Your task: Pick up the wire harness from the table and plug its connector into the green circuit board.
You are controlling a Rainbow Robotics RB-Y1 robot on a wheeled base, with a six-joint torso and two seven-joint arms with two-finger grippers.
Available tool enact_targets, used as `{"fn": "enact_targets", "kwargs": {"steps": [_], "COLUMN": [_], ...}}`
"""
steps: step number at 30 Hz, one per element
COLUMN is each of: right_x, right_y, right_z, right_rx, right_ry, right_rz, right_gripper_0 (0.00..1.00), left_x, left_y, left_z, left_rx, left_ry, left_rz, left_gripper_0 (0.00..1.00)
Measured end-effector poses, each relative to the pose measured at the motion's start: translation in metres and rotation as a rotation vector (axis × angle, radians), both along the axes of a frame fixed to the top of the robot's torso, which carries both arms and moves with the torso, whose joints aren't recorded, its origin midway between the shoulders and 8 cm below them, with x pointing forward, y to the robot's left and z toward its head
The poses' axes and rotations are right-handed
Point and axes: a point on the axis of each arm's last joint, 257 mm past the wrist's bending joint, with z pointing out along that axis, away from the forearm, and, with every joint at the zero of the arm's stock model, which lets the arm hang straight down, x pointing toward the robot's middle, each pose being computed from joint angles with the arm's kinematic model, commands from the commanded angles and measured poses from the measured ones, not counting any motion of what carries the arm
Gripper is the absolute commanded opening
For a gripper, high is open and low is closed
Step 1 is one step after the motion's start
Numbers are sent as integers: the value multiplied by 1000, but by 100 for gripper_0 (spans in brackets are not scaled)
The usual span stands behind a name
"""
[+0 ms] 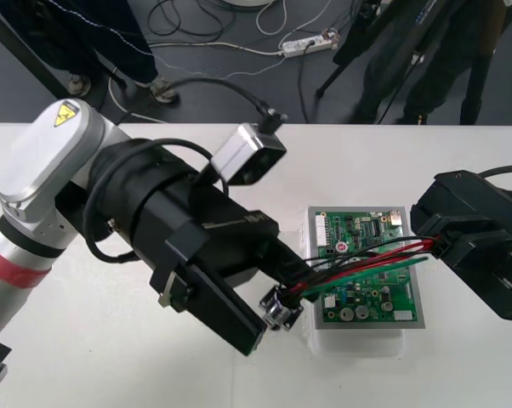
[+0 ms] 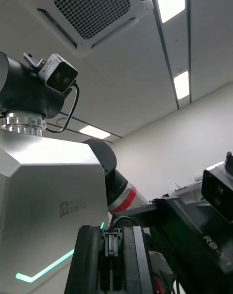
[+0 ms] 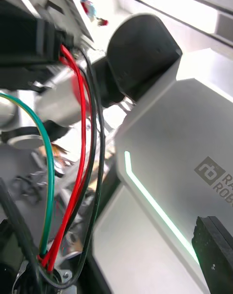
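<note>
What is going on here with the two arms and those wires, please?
The right gripper is shut on the wire harness at its plug end, at the green circuit board's right edge. The wires stretch across the board to the metal socket, beside the left gripper at the board's left. Nothing is plugged in yet.

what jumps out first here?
The wire harness, its red, black and green wires strung across the green circuit board right of table centre. The right end effector is shut on one end at the board's right edge; the left end effector sits at the metal socket off the board's left edge.
</note>
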Motion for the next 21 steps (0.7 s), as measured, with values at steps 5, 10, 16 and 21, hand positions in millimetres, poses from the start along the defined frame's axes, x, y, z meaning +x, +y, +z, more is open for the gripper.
{"fn": "enact_targets", "kwargs": {"steps": [5, 10, 16, 21], "right_x": [3, 9, 25, 42], "right_y": [-8, -10, -10, -5], "right_z": [-5, -16, -32, -36], "right_rx": [-67, -152, -254, -286], "right_ry": [-13, -39, -95, -102], "right_rz": [-24, -66, -160, -224], "right_gripper_0": [0, 0, 0, 0], "left_x": [28, 58, 82, 91], "left_y": [10, 26, 45, 57], "left_z": [10, 29, 50, 54], "left_rx": [-14, -45, -92, -113], "left_ry": [-72, -147, -202, -198], "left_rz": [103, 216, 322, 374], "left_gripper_0": [100, 100, 100, 100]}}
